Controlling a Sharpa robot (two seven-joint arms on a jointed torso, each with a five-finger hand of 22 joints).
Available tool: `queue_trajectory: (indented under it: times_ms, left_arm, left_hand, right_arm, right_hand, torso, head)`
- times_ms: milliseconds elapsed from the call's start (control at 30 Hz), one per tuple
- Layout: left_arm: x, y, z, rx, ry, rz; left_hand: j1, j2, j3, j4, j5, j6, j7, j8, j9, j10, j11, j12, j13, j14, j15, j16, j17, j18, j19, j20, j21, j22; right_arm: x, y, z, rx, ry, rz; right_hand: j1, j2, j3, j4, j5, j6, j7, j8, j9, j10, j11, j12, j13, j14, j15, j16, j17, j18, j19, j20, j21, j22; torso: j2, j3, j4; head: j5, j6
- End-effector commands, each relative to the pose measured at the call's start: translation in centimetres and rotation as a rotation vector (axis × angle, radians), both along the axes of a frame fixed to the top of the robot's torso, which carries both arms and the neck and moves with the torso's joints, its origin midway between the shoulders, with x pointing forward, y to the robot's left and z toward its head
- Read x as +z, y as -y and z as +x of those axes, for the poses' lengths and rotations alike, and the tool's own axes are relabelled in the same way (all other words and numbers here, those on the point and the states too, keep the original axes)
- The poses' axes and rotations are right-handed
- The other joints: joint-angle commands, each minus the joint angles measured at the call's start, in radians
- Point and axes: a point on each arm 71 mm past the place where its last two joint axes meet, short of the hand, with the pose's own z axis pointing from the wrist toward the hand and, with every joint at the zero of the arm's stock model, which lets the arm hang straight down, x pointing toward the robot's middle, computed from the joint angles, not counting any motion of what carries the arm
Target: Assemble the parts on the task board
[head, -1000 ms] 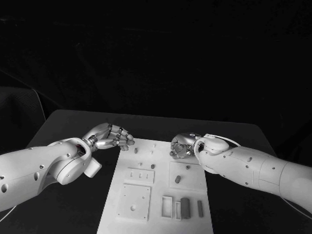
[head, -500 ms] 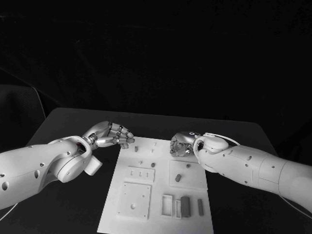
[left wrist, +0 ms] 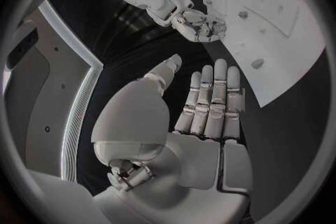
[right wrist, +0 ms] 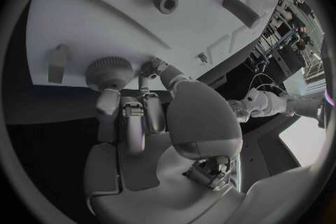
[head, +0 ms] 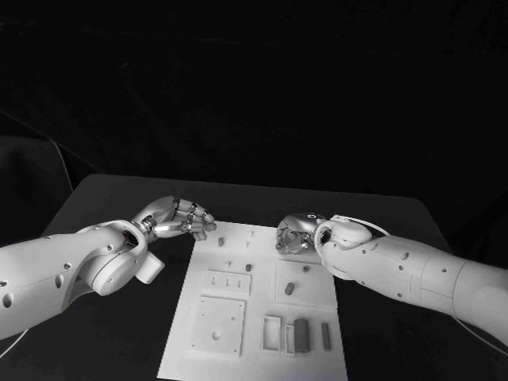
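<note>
The right hand [head: 295,236] curls its fingers [right wrist: 133,115] around a round knurled part [right wrist: 109,71] at the far right corner of the task board [head: 225,349]. The left hand [head: 181,221] hovers released, fingers straight and holding nothing, just off the board's far left corner above the black worktop [head: 117,198]. Small parts [head: 287,290] lie scattered across the white plate between the two arms.
</note>
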Motion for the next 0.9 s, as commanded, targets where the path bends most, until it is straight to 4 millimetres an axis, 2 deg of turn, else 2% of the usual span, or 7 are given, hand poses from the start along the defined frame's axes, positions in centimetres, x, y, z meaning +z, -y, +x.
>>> queue_trajectory:
  times_ms: [33, 233, 533, 667, 900]
  left_arm:
    - [0.1, 0.2, 0.0, 0.000, -0.003, -0.013]
    - [0.1, 0.2, 0.0, -0.001, -0.004, -0.013]
    - [0.1, 0.1, 0.1, 0.010, 0.000, -0.016]
    - [0.1, 0.0, 0.2, 0.013, -0.002, -0.015]
    - [0.1, -0.3, 0.3, 0.024, 0.000, -0.013]
  left_hand:
    - [0.002, 0.003, -0.004, 0.003, 0.005, -0.006, -0.001, -0.006, -0.001, -0.007, -0.003, -0.005, -0.002, -0.003, -0.002, -0.005, 0.001, 0.012, -0.002, 0.001, -0.004, -0.001]
    - [0.002, 0.004, -0.004, 0.003, 0.005, -0.006, -0.001, -0.006, -0.001, -0.008, -0.003, -0.005, -0.002, -0.002, -0.002, -0.005, 0.001, 0.012, -0.002, 0.001, -0.004, -0.001]
    - [0.003, 0.004, -0.004, 0.003, 0.005, -0.007, -0.001, -0.007, -0.001, -0.008, -0.003, -0.006, -0.002, -0.002, -0.002, -0.005, 0.002, 0.012, -0.002, 0.001, -0.004, -0.001]
    - [0.003, 0.005, -0.004, 0.003, 0.005, -0.007, -0.001, -0.007, -0.001, -0.009, -0.003, -0.006, -0.002, -0.002, -0.002, -0.005, 0.002, 0.012, -0.002, 0.001, -0.004, -0.001]
    - [0.003, 0.005, -0.004, 0.003, 0.006, -0.007, -0.001, -0.007, -0.002, -0.009, -0.003, -0.007, -0.002, -0.002, -0.002, -0.005, 0.002, 0.012, -0.001, 0.001, -0.004, -0.001]
  right_arm:
    - [-0.8, -0.2, -0.4, 0.016, -0.036, -0.018]
    - [-0.7, -0.3, -0.3, 0.012, -0.027, -0.013]
    - [-0.4, -0.2, -0.4, -0.004, 0.007, 0.002]
    - [0.0, -0.3, -0.6, -0.001, 0.050, 0.017]
    - [0.2, -0.7, -1.0, 0.013, 0.073, 0.011]
  right_hand:
    - [0.000, 0.008, 0.008, 0.001, 0.005, 0.012, 0.003, 0.005, -0.001, -0.006, 0.001, 0.007, 0.000, 0.280, -0.002, 0.151, 0.414, 0.018, 0.006, 0.000, 0.154, 0.001]
    - [0.001, 0.012, 0.010, 0.000, 0.006, 0.016, 0.003, 0.007, 0.000, -0.007, 0.001, 0.007, 0.001, 0.279, -0.002, 0.151, 0.413, 0.018, 0.005, 0.000, 0.154, 0.003]
    - [0.019, 0.052, 0.040, -0.012, 0.024, 0.060, 0.010, 0.021, 0.006, -0.007, 0.000, 0.015, 0.011, 0.275, -0.002, 0.153, 0.409, 0.018, 0.002, -0.001, 0.151, 0.021]
    - [0.023, 0.058, 0.049, -0.016, 0.038, 0.088, 0.013, 0.030, 0.009, -0.003, -0.001, 0.020, 0.018, 0.272, -0.002, 0.153, 0.404, 0.018, 0.001, -0.001, 0.152, 0.030]
    - [0.022, 0.054, 0.050, -0.017, 0.043, 0.095, 0.014, 0.032, 0.010, -0.002, -0.002, 0.021, 0.020, 0.267, -0.002, 0.151, 0.398, 0.018, 0.001, -0.001, 0.152, 0.032]
  torso:
    - [0.003, -0.0015, 0.0012]
    - [0.004, -0.0021, 0.0016]
    - [0.006, -0.0033, 0.0019]
    - [0.007, -0.0038, 0.0025]
    - [0.009, -0.0044, 0.0019]
  head:
    - [-0.001, 0.002]
    - [-0.002, 0.003]
    - [-0.002, 0.003]
    - [-0.002, 0.007]
    - [0.003, 0.012]
